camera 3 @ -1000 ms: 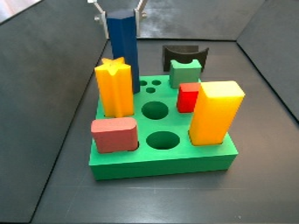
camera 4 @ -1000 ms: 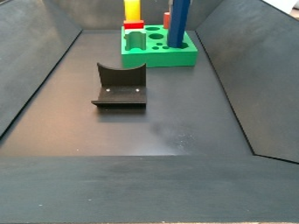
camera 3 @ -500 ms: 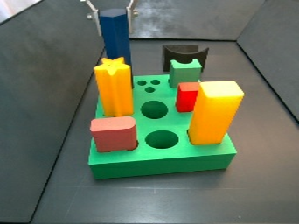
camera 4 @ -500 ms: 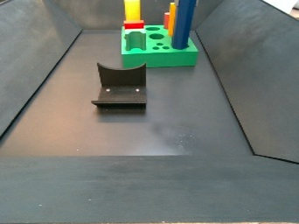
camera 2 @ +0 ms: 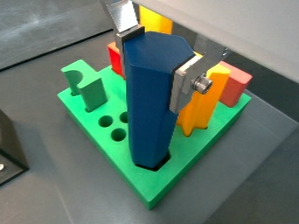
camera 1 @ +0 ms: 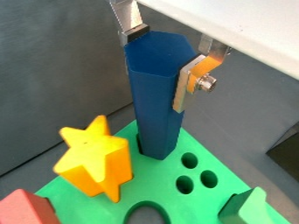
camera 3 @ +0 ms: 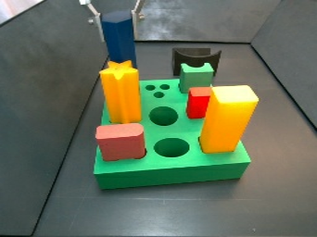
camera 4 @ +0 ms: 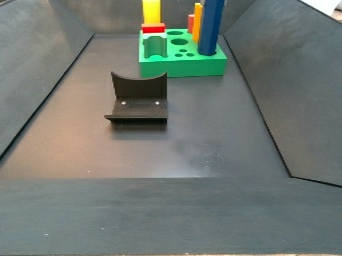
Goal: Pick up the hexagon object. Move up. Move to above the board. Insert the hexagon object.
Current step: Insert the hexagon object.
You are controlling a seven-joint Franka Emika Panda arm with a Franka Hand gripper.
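My gripper [camera 1: 163, 54] sits above the far corner of the board [camera 3: 186, 176], jaws clamped on the upper part of the hexagon object [camera 1: 155, 96]. One silver finger plate [camera 2: 184, 86] presses a flat facet on each side in both wrist views.

Hexagon object: qty 1, dark blue, upright. In a wrist view [camera 2: 149, 105] its lower end meets the board top at a corner; can't tell whether it's seated in a hole or just touching. In a side view [camera 3: 117, 35] it stands behind the yellow star post [camera 3: 120, 91], top end above the star.

Board: qty 1, bright green, flat on the floor.

Other pieces on board, per side view:
- yellow star post, qty 1, upright, next to the hexagon object.
- yellow block [camera 3: 228, 118], qty 1, tall, near corner.
- red block [camera 3: 121, 143], qty 1, low, opposite near corner.
- small red peg [camera 3: 199, 102], qty 1.
- green notched peg [camera 3: 196, 76], qty 1, at far edge.
- large round holes, 2 visible, open; small round holes, 3 visible, grouped.

Fixture [camera 4: 138, 98]: qty 1, dark L bracket, on the floor well apart from the board.

Surface: dark grey matte floor [camera 4: 174, 150], w/ sloped dark walls on both sides.
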